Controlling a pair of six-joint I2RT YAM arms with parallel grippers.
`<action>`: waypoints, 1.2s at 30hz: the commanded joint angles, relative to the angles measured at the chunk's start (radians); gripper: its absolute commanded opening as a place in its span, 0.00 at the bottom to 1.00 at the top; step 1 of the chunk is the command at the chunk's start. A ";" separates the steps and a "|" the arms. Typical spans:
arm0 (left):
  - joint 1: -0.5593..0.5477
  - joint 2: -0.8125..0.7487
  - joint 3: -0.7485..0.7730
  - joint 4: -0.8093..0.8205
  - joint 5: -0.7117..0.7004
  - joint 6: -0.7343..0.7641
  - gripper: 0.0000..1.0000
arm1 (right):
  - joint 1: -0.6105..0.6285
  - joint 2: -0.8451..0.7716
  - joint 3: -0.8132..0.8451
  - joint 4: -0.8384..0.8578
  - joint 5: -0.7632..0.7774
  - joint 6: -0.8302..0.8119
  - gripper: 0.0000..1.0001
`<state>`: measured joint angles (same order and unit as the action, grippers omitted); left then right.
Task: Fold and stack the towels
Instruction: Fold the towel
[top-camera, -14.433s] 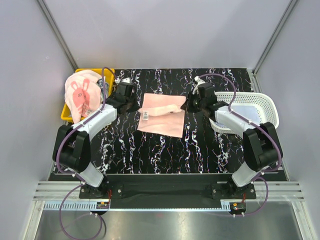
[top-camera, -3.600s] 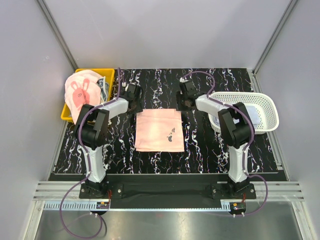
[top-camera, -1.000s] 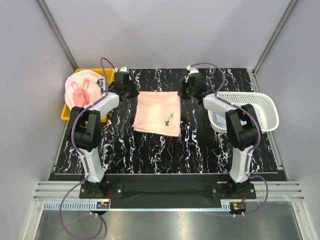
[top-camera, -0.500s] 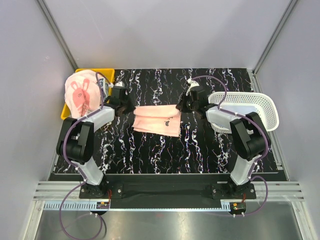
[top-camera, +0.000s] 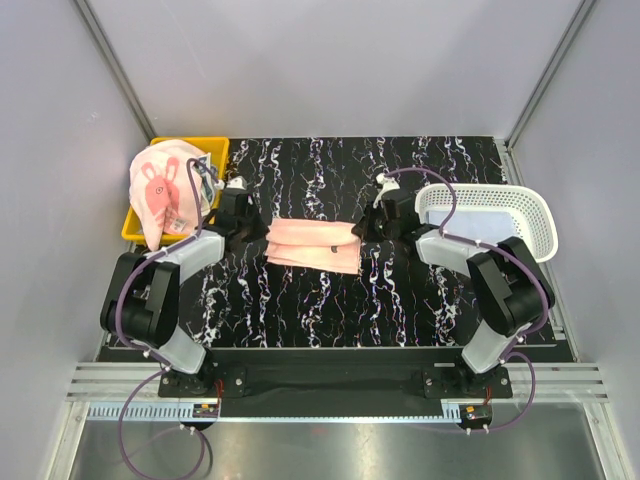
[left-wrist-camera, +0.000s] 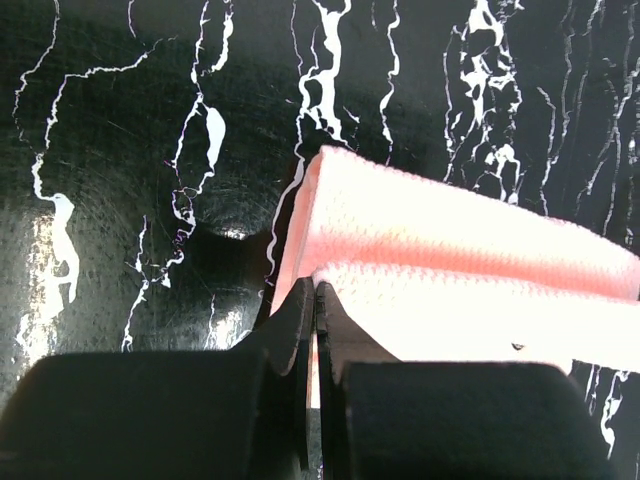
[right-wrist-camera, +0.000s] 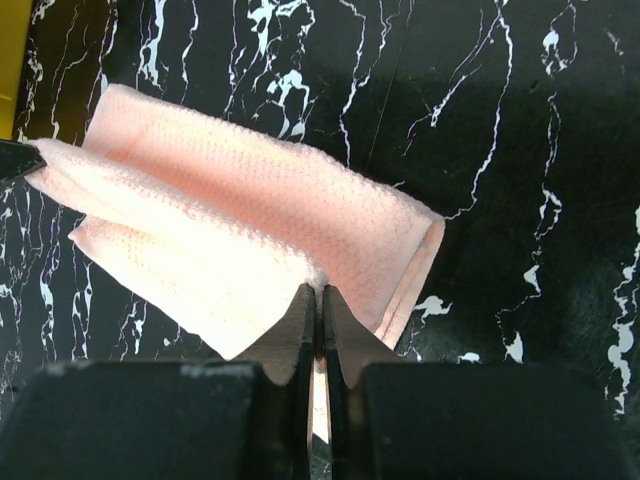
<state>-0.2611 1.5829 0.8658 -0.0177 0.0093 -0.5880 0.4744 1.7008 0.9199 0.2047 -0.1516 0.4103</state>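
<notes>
Open marble tabletop before and beyond the pink towel; yellow bin left, mesh basket right.

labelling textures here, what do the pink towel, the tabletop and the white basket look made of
Pink towel: soft woven cloth, matte, fine waffle-like weave showing. Tabletop: hard, glossy black with white marble veins, perhaps laminate; it reflects light. White basket: likely moulded plastic, open mesh walls.

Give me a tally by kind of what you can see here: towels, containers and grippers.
Towels in plain sight: 2 (plain pink towel, rabbit-print towel)
Containers: 2 (yellow bin, white mesh basket)
Grippers: 2 (left gripper, right gripper, both shut on the plain pink towel)
Total: 6. Any cloths hidden in the containers are uncounted.
</notes>
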 joint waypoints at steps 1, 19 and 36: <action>0.000 -0.058 -0.024 0.078 -0.015 0.008 0.00 | 0.013 -0.047 -0.018 0.059 0.007 0.010 0.06; -0.010 -0.161 -0.140 0.111 0.033 0.024 0.00 | 0.027 -0.101 -0.107 0.104 0.018 0.044 0.07; -0.038 -0.230 -0.275 0.137 0.077 0.021 0.28 | 0.047 -0.159 -0.225 0.134 0.003 0.104 0.33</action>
<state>-0.2939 1.4147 0.5941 0.0750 0.0769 -0.5720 0.5060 1.6100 0.6979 0.3145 -0.1516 0.5045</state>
